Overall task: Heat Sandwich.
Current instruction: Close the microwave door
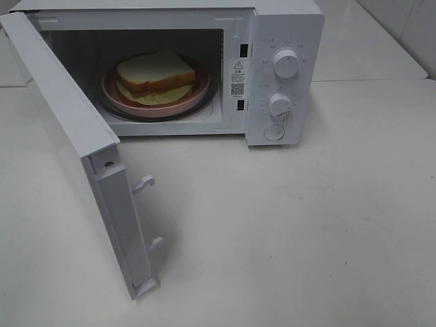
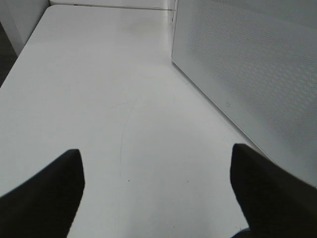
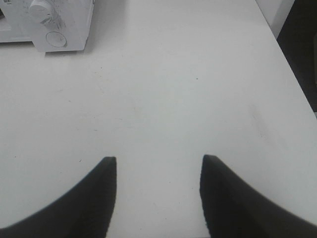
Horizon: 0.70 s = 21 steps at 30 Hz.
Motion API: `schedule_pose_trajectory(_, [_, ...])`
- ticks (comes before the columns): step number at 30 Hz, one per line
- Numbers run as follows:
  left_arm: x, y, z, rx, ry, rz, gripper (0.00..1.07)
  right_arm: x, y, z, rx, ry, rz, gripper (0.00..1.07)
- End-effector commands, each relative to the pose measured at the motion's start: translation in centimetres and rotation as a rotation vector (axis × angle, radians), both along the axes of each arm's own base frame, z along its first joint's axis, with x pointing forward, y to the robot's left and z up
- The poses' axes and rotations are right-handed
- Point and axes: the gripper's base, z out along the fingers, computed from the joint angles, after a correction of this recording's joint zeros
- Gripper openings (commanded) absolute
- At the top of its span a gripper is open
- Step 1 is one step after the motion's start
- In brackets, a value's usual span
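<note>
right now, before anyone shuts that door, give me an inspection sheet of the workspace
surface: white table, a few faint marks
job's things: sandwich lying on the pink plate inside the white microwave; door swung wide open
clutter: nothing seen
grippers: left gripper open, nothing between its jaws, above the table beside a perforated panel of the microwave; right gripper open and empty, above the table, well apart from the microwave's knob end; neither shows in the high view
cables: nothing seen
surroundings: dark floor past the table's edge
</note>
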Motion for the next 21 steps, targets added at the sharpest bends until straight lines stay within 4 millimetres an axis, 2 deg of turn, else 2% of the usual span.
schedule_pose_trajectory(1, [-0.2, 0.0, 0.0, -0.001, -0.028, -0.006, 0.76, 0.0, 0.0, 0.1, -0.012, -0.021, -0.002, 0.52])
schedule_pose_trajectory(9, [-0.2, 0.0, 0.0, -0.001, -0.028, -0.006, 0.76, -0.6, 0.0, 0.1, -0.012, -0.058, -0.002, 0.52])
schedule_pose_trajectory(12, [-0.2, 0.0, 0.0, -0.001, -0.028, -0.006, 0.76, -1.9, -0.1, 0.1, -0.013, -0.143, -0.004, 0.52])
schedule_pose_trajectory(21, [-0.1, 0.0, 0.0, -0.001, -0.021, -0.006, 0.76, -1.8, -0.1, 0.0, -0.018, -0.139, 0.001, 0.52])
